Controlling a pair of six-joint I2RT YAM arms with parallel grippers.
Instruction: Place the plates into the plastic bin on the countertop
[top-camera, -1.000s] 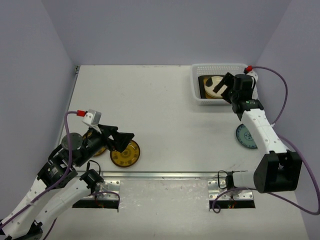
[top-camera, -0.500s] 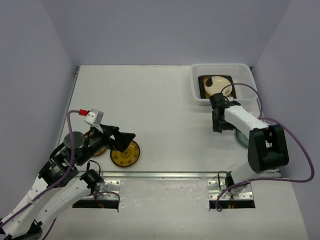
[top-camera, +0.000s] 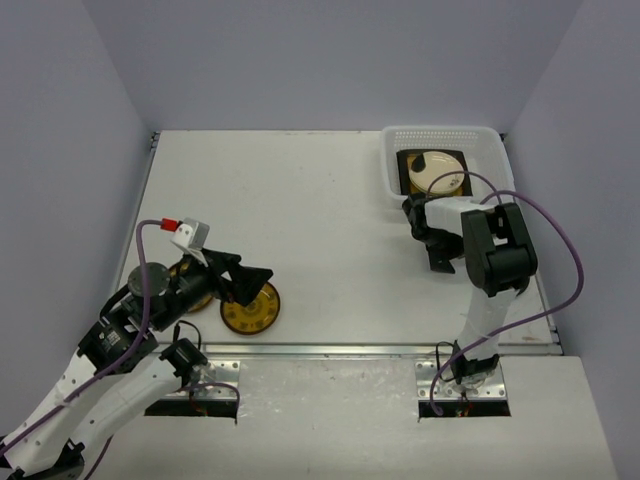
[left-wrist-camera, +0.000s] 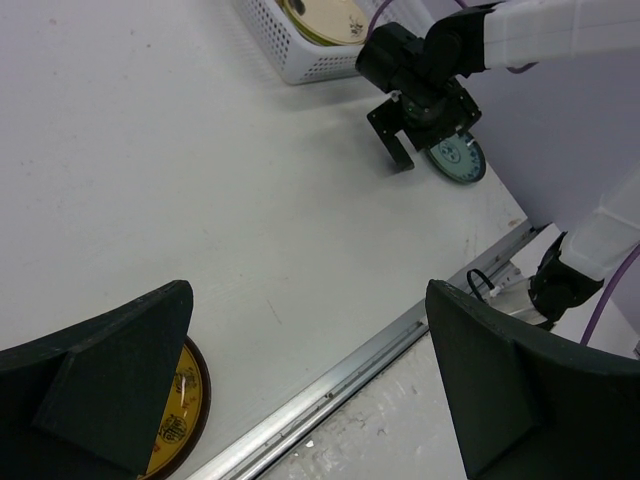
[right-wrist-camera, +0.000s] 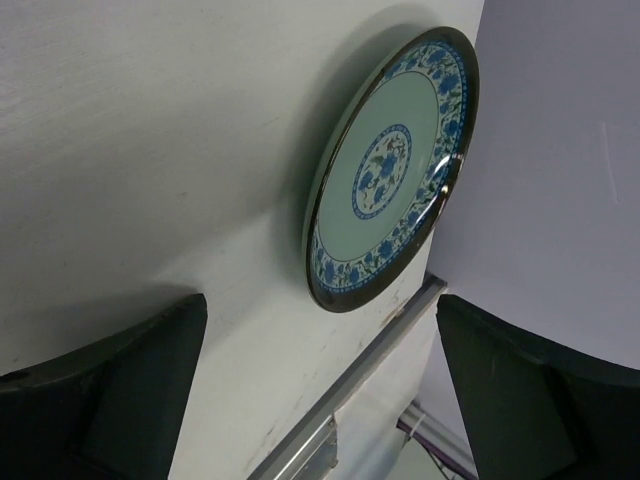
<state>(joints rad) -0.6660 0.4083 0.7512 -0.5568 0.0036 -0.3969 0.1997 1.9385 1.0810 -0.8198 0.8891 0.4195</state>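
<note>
Hanging spread and empty, the right gripper (top-camera: 438, 243) faced the blue-white plate (right-wrist-camera: 395, 170) at one o'clock; pinching its rim seemed next. Left gripper (left-wrist-camera: 308, 300) gaped.

Three plain walls close in the scene: a back wall (top-camera: 330, 60), a left wall (top-camera: 60, 160) and a right wall (top-camera: 590, 140), all a pale lavender-grey, matte and unmarked. Low in the corner where the back and left walls meet sits a small metal bracket (top-camera: 153, 139). Along the near side runs a worn, speckled grey board (top-camera: 330, 410), scuffed with lighter patches. Two bright metal mounting plates lie flat on it, well apart — the left plate (top-camera: 222, 367) and the right plate (top-camera: 428, 372) — each dotted with a row of small bolt holes.
</note>
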